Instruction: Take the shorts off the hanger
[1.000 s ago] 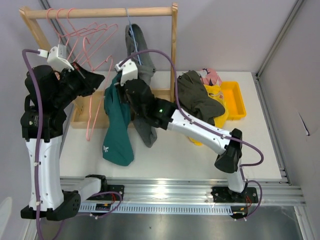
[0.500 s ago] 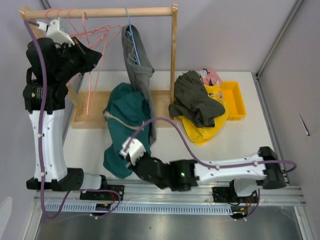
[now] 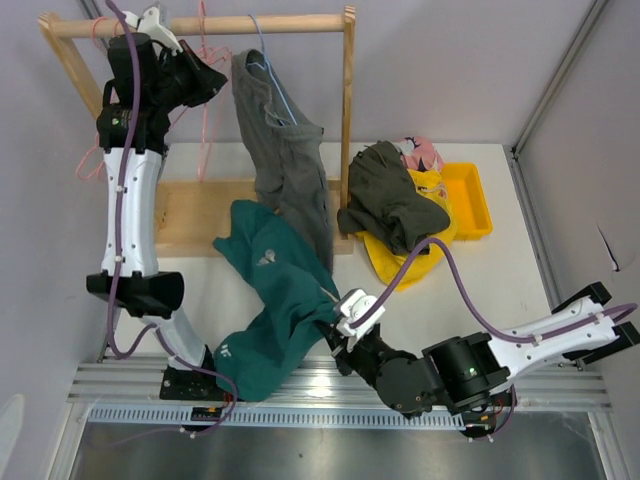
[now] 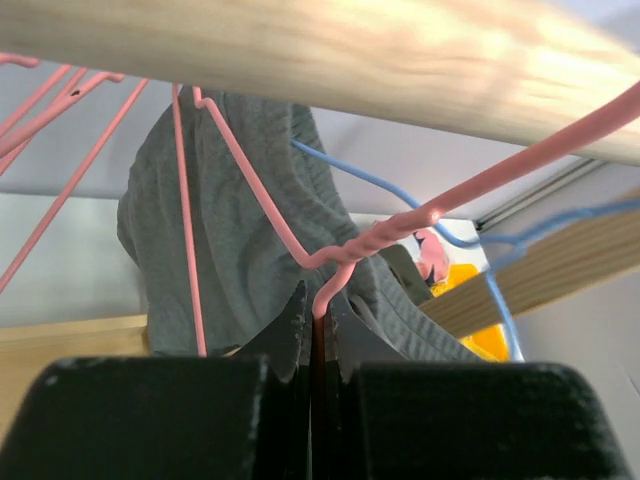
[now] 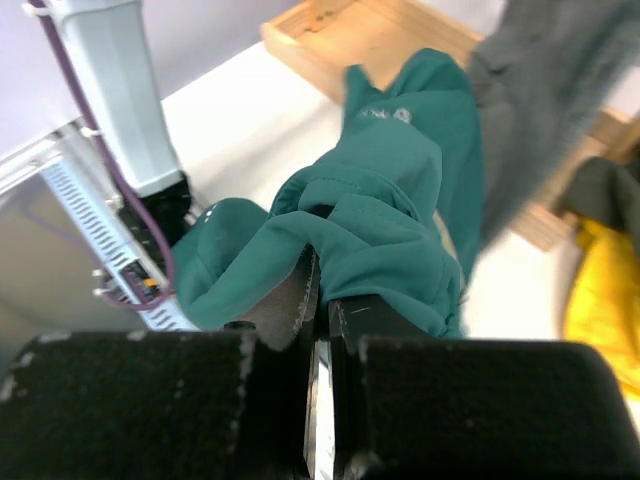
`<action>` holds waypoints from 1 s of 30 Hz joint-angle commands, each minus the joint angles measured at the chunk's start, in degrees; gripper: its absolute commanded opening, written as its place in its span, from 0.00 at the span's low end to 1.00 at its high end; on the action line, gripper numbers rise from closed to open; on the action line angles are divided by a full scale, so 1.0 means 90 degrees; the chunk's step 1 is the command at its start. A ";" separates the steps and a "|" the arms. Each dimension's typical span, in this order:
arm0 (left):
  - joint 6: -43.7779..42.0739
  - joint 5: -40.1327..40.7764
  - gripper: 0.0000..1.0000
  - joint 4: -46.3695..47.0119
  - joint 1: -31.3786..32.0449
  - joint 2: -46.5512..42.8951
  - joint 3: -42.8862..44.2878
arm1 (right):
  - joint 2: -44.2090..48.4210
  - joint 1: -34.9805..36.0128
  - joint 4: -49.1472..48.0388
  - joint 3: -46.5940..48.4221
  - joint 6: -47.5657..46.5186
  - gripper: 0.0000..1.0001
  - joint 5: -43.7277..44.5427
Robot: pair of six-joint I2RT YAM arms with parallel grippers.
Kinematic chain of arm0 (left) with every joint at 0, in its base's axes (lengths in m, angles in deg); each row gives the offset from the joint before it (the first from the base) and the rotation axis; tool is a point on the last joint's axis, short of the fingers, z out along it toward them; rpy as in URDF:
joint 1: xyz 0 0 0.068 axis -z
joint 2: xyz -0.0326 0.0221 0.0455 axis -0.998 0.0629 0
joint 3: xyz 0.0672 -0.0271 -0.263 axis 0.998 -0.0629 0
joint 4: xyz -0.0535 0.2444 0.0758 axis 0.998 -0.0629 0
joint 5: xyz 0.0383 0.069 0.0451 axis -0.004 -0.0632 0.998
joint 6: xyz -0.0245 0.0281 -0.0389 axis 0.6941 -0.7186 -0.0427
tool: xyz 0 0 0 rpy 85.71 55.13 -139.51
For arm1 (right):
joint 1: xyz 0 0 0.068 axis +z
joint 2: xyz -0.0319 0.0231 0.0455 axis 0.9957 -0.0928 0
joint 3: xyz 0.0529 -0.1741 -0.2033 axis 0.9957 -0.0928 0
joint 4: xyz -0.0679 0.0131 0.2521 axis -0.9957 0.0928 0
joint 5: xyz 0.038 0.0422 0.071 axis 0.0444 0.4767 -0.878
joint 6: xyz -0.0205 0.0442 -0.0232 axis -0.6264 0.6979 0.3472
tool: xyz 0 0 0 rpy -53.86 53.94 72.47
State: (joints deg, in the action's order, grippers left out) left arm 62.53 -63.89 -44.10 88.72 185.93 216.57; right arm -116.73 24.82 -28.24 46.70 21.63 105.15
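My right gripper (image 3: pixel 336 322) is shut on the teal shorts (image 3: pixel 285 300) near the table's front edge; the cloth trails back to the rack base. In the right wrist view the teal shorts (image 5: pixel 390 210) are bunched over the closed jaws (image 5: pixel 322 290). My left gripper (image 3: pixel 203 78) is up at the wooden rod (image 3: pixel 240 24), shut on a bare pink hanger (image 4: pixel 300 250). The grey shorts (image 3: pixel 285 150) hang on a blue hanger (image 4: pixel 400 195) from the rod. The olive shorts (image 3: pixel 390 200), yellow shorts (image 3: pixel 410 255) and pink patterned shorts (image 3: pixel 422 152) lie piled at the right.
A yellow bin (image 3: pixel 470 200) stands at the right behind the pile. The rack's wooden base (image 3: pixel 190 215) and right post (image 3: pixel 348 120) stand mid-table. More pink hangers (image 3: pixel 95 160) hang at the rod's left end. A metal rail (image 3: pixel 540 385) runs along the near edge.
My right gripper has pulled the teal shorts off the hanger and down toward the near edge. My left gripper has moved the bare pink hanger level to the rod.
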 commanded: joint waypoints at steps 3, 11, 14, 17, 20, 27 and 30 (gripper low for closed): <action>0.0087 -0.0079 0.00 0.0427 -0.0141 0.0226 0.0325 | 0.0518 0.0421 0.0095 0.0133 -0.0336 0.00 0.1079; -0.0118 -0.0011 0.67 0.0709 -0.0200 -0.0281 -0.0836 | 0.0733 0.0413 -0.1288 0.0963 -0.3331 0.00 0.2438; -0.0167 -0.0040 0.84 0.0730 -0.0210 -0.0437 -0.1061 | 0.0929 -0.0269 -0.1917 0.1449 -0.4215 0.00 0.1805; -0.0206 -0.0050 0.93 0.0729 -0.0210 -0.0710 -0.1305 | 0.0939 -0.1311 -0.1537 0.2141 -0.4293 0.00 0.0955; -0.0206 -0.0079 0.99 0.0953 -0.0210 -0.1235 -0.1871 | 0.0618 -0.2230 -0.1195 0.3155 -0.4556 0.00 0.0408; -0.0157 -0.0265 1.00 0.1442 -0.0220 -0.2330 -0.3151 | -0.0671 -0.3393 -0.1408 0.5707 -0.6040 0.00 -0.0227; -0.0089 -0.0439 0.99 0.1598 -0.0210 -0.2624 -0.3503 | -0.1228 -0.4048 -0.1361 0.6565 -0.6169 0.00 -0.0637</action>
State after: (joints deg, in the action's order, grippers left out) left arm 61.46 -65.14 -34.35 87.21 165.69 187.41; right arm -123.18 -7.36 -38.75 99.38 -27.37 106.44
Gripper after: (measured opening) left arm 0.994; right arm 0.042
